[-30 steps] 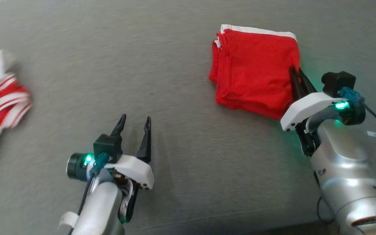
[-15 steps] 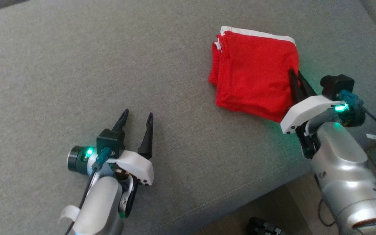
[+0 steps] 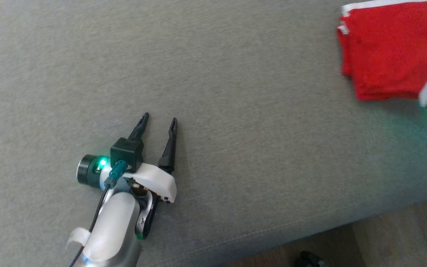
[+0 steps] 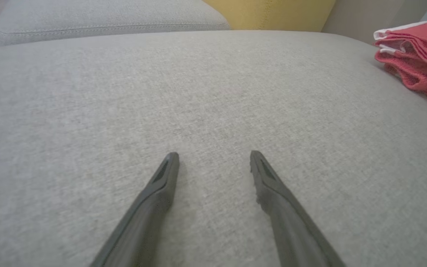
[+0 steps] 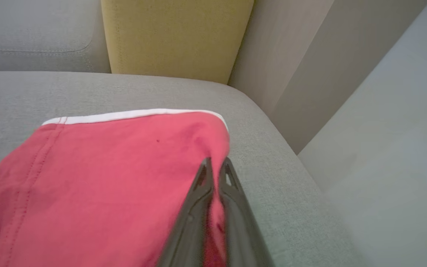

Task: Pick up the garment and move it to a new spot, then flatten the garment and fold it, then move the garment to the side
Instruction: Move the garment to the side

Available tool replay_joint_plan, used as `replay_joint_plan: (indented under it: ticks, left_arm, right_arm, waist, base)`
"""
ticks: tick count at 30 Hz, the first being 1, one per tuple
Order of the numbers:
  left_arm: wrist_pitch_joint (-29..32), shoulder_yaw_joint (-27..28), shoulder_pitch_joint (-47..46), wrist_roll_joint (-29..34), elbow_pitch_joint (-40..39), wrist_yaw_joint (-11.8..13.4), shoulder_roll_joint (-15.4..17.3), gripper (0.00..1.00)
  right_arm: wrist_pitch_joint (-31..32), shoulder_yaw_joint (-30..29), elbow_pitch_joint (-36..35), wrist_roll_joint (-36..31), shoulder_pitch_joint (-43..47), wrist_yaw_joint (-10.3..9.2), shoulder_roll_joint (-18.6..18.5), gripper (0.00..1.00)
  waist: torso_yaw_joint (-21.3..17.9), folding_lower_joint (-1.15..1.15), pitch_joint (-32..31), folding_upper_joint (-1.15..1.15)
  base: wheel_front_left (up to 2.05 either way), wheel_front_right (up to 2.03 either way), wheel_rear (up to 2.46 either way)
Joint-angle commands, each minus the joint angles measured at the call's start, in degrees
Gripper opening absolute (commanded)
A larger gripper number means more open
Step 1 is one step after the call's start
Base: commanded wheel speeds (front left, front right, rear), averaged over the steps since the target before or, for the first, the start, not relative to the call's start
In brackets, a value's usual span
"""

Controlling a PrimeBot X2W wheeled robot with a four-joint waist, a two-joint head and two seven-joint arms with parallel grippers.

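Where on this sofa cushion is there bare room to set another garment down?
Bare: the grey cushion between the left end effector and the folded red garment. Crowded: the far right corner, where the right end effector pinches it.

We look from head camera steeply down on grey seat cushion [image 3: 235, 74], left gripper [image 3: 160, 118] low in frame. Our left wrist camera sits low, close over same cushion, facing along it toward backrest [image 4: 106, 18]. Our right wrist camera hangs close above red garment [image 5: 106, 167], facing yellow cushion [image 5: 176, 37]. All three views share garment and seat cushion.
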Motion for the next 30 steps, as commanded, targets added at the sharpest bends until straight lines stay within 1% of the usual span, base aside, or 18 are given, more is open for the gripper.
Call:
replay_joint_plan:
  ticks: [1, 6, 7, 9, 15, 16, 17, 18, 19, 24, 26, 30]
  left_arm:
    - [-0.27, 1.93, -0.57, 0.19, -0.66, 0.08, 0.90, 1.00]
    - [-0.27, 2.01, -0.35, 0.20, -0.98, 0.05, 0.90, 1.00]
    - [-0.27, 2.14, -0.28, 0.23, -1.07, 0.13, 0.90, 1.00]
    - [-0.27, 2.23, -0.24, 0.29, -1.12, 0.14, 0.90, 1.00]
    - [-0.27, 2.81, -0.19, 0.58, -1.13, 0.08, 0.90, 1.00]
    - [-0.27, 2.92, -0.16, 0.66, -1.11, 0.04, 0.90, 1.00]
    - [-0.27, 3.03, -0.14, 0.74, -1.07, 0.00, 0.90, 1.00]
    - [-0.27, 3.14, -0.09, 0.82, -1.02, -0.03, 0.90, 1.00]
    - [-0.27, 3.24, -0.03, 0.86, -0.97, -0.07, 0.90, 1.00]
    - [-0.27, 3.97, 0.51, 0.77, -1.00, 0.01, 0.90, 1.00]
    - [-0.27, 4.31, 0.87, 0.59, -1.20, 0.20, 0.90, 1.00]
    - [-0.27, 4.87, 1.92, 0.18, -1.53, 0.79, 0.90, 1.00]
  right_arm:
    - [0.11, -0.01, -0.99, -0.67, -1.25, -0.05, -1.58, 0.00]
    - [0.31, -5.84, 0.60, -2.94, -2.58, -0.05, -4.68, 0.00]
    - [0.20, -7.74, 0.83, -3.87, -2.66, -0.05, -5.65, 0.00]
    - [0.03, -9.46, 0.81, -4.95, -2.65, -0.05, -6.46, 0.00]
    - [-0.39, -14.20, 0.49, -7.63, -2.35, -0.05, -6.74, 0.00]
    - [-0.55, -14.97, 0.14, -7.90, -2.33, -0.05, -6.58, 0.01]
    - [-0.71, -15.40, -0.13, -8.06, -2.38, -0.05, -6.02, 0.40]
    - [-0.84, -15.74, -0.36, -8.17, -2.42, -0.05, -5.37, 0.82]
    - [-0.94, -16.04, -0.54, -8.26, -2.47, -0.05, -4.74, 1.00]
    - [-1.37, -15.64, -4.47, -9.03, -2.23, -0.05, -1.79, 1.00]
    - [-1.40, -14.71, -8.17, -8.61, -1.55, -0.05, -0.29, 1.00]
    - [-1.42, -11.72, -15.88, -6.61, 1.72, -0.05, 3.85, 1.00]
  waist:
    - [1.53, 0.00, 0.79, 0.00]
    - [3.21, 0.00, 1.35, 0.00]
    - [3.51, 0.00, 1.46, 0.00]
    - [3.68, 0.00, 1.52, 0.00]
    - [3.66, 0.00, 1.54, 0.00]
    - [3.62, 0.00, 1.53, 0.00]
    - [3.58, 0.00, 1.47, 0.00]
    - [3.54, 0.00, 1.38, 0.00]
    - [3.51, 0.00, 1.26, 0.00]
    - [3.67, 0.00, -0.11, 0.00]
    - [3.90, 0.00, -0.94, 0.00]
    - [4.65, 0.00, -2.95, 0.00]
  base:
    - [0.00, 0.00, 0.00]
    - [0.00, 0.00, 0.00]
    - [0.00, 0.00, 0.00]
    - [0.00, 0.00, 0.00]
    - [0.00, 0.00, 0.00]
    - [0.00, 0.00, 0.00]
    - [0.00, 0.00, 0.00]
    - [0.00, 0.00, 0.00]
    - [0.00, 0.00, 0.00]
    - [0.00, 0.00, 0.00]
    - [0.00, 0.00, 0.00]
    - [0.00, 0.00, 0.00]
